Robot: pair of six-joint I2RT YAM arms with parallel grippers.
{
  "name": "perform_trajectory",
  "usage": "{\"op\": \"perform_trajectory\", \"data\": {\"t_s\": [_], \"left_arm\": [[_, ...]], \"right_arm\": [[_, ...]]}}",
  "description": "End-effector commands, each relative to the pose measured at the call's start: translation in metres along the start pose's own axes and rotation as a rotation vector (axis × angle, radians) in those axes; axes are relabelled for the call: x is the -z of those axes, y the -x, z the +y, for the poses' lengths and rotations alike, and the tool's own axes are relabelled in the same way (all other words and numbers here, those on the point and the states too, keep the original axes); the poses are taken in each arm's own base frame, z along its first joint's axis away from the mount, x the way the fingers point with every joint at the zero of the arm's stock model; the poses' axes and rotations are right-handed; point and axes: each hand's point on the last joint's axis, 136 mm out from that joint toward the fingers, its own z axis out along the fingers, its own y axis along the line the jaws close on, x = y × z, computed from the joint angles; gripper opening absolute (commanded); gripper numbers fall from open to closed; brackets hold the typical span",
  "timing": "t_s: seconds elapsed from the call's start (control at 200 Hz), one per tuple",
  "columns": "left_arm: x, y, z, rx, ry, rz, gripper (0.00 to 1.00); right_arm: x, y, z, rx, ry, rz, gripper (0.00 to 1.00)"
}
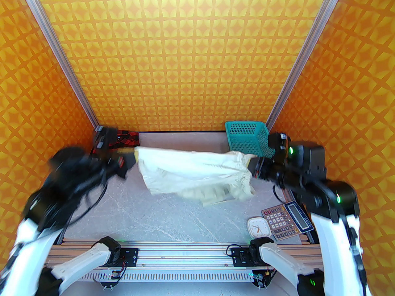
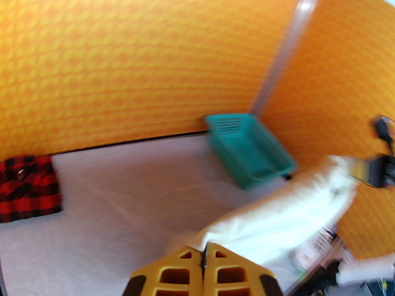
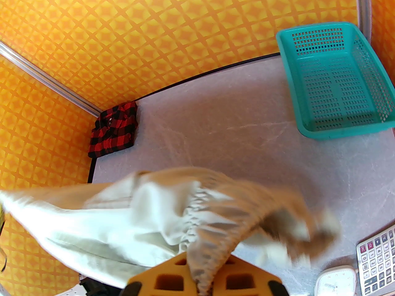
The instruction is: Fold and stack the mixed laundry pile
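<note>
Left pincer [image 2: 203, 254], right pincer [image 1: 255, 166] both clamped on cream trousers [image 1: 191, 171] stretched between; left arm [image 1: 71, 171] motion-blurred.

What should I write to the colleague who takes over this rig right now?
The left gripper is shut on one end of the cream trousers.
The right gripper is shut on their waistband end.
The trousers hang stretched between both, above the table.
The checked shirt lies in the far left corner, apparently folded already.
Left to do: lay the trousers down, fold them, stack them with the shirt.
</note>
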Motion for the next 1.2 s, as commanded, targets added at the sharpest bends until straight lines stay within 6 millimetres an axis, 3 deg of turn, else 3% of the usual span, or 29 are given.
{"op": "perform_trajectory", "data": {"t_s": [0.0, 0.135, 0.21, 0.275, 0.33, 0.395, 0.475, 0.585, 0.71, 0.865, 1.015, 1.1, 1.195], "left_arm": [[-0.059, 0.016, 0.038, 0.079, -0.009, 0.028, 0.0], [-0.1, 0.089, 0.082, 0.084, 0.014, -0.132, 0.0], [-0.109, 0.141, 0.101, 0.029, 0.032, -0.26, 0.0], [-0.106, 0.184, 0.111, 0.019, 0.036, -0.362, 0.0], [-0.093, 0.215, 0.102, -0.021, 0.025, -0.434, 0.0], [-0.069, 0.242, 0.084, -0.077, 0.002, -0.52, 0.0], [-0.039, 0.26, 0.067, -0.143, -0.003, -0.592, 0.0], [-0.008, 0.257, 0.052, -0.183, 0.006, -0.598, 0.0], [0.017, 0.232, 0.03, -0.226, -0.041, -0.548, 0.0], [0.076, 0.199, -0.008, -0.314, -0.081, -0.541, 0.0], [0.118, 0.179, -0.029, -0.372, -0.071, -0.549, 0.0], [0.119, 0.181, -0.027, -0.348, -0.059, -0.535, 0.0], [0.083, 0.184, -0.006, -0.279, -0.045, -0.452, 0.0]], "right_arm": [[-0.069, 0.026, 0.004, 0.015, 0.011, 0.093, 0.0], [-0.123, 0.106, 0.03, 0.049, 0.091, -0.044, 0.0], [-0.137, 0.154, 0.052, 0.066, 0.161, -0.145, 0.0], [-0.133, 0.192, 0.072, 0.082, 0.218, -0.241, 0.0], [-0.111, 0.216, 0.094, 0.11, 0.283, -0.333, 0.0], [-0.083, 0.233, 0.109, 0.136, 0.335, -0.428, 0.0], [-0.056, 0.241, 0.118, 0.157, 0.358, -0.503, 0.0], [-0.025, 0.235, 0.115, 0.16, 0.348, -0.581, 0.0], [0.012, 0.215, 0.112, 0.158, 0.346, -0.607, 0.0], [0.049, 0.175, 0.108, 0.137, 0.369, -0.583, 0.0], [0.077, 0.143, 0.103, 0.098, 0.365, -0.529, 0.0], [0.083, 0.137, 0.105, 0.09, 0.368, -0.492, 0.0], [0.067, 0.138, 0.106, 0.083, 0.372, -0.446, 0.0]]}}
